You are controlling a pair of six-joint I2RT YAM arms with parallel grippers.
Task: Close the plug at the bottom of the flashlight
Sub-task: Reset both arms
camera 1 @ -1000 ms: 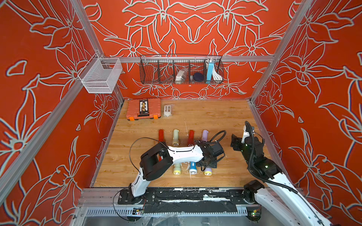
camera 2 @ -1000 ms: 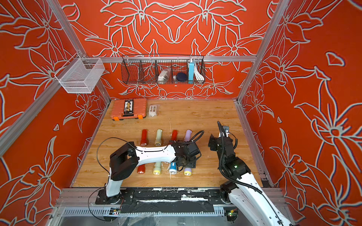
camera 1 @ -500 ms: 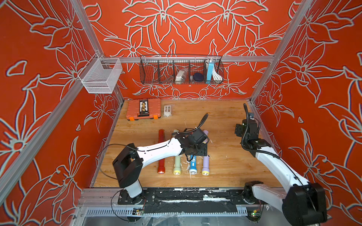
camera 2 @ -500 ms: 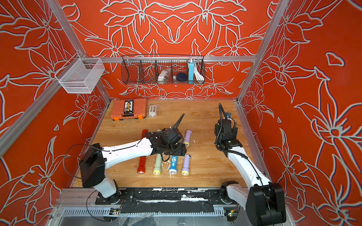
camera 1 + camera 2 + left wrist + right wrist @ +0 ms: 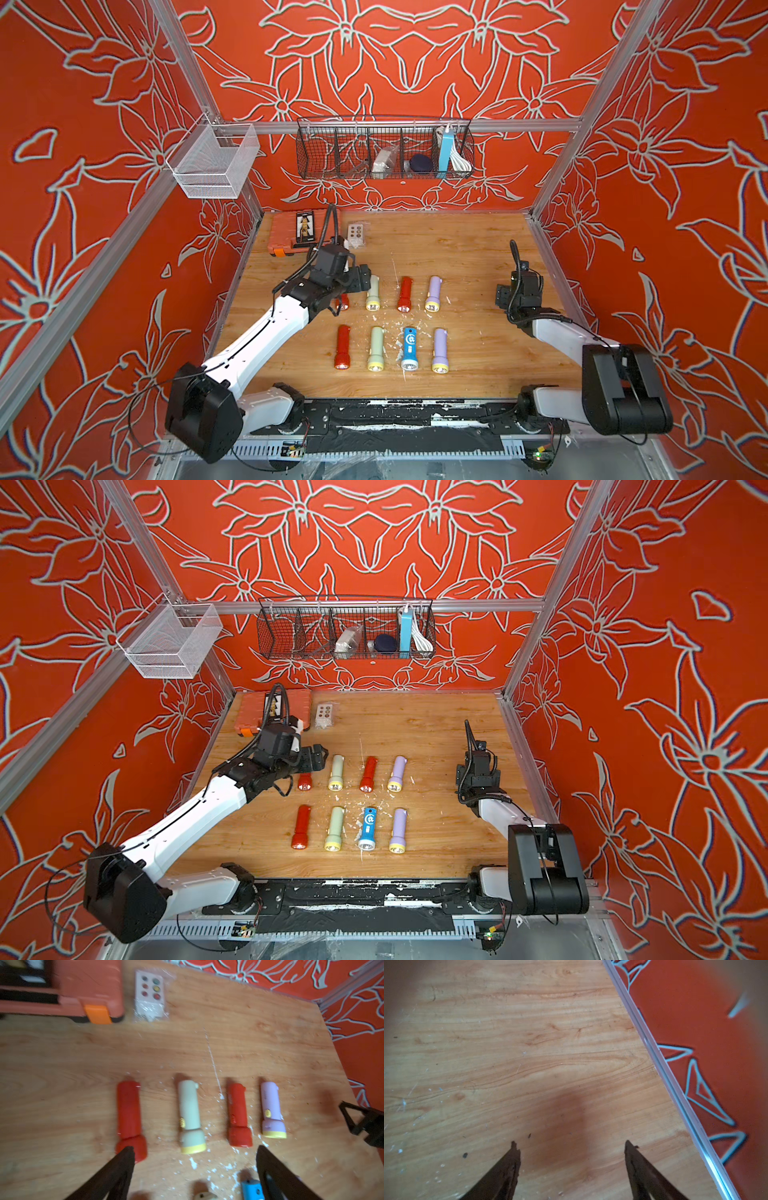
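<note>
1. This is a robot test booth in a lab.
2. A left arm and a right arm are bolted to a black rail by a wooden table.
3. Orange flower walls on a metal frame close it in.
4. Flashlights lie in neat rows; a wire basket hangs behind.

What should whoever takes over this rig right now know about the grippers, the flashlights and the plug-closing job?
Grippers: the left gripper is open and empty above the red plastic flashlight at the end of the far row. The right gripper is open and empty over bare wooden table.
Things: eight flashlights lie in two rows of four, none held. The blue plastic flashlight is in the near row.
Done: cannot tell which bottom plugs are closed.
Left: check the tail ends and close any open plug.
</note>
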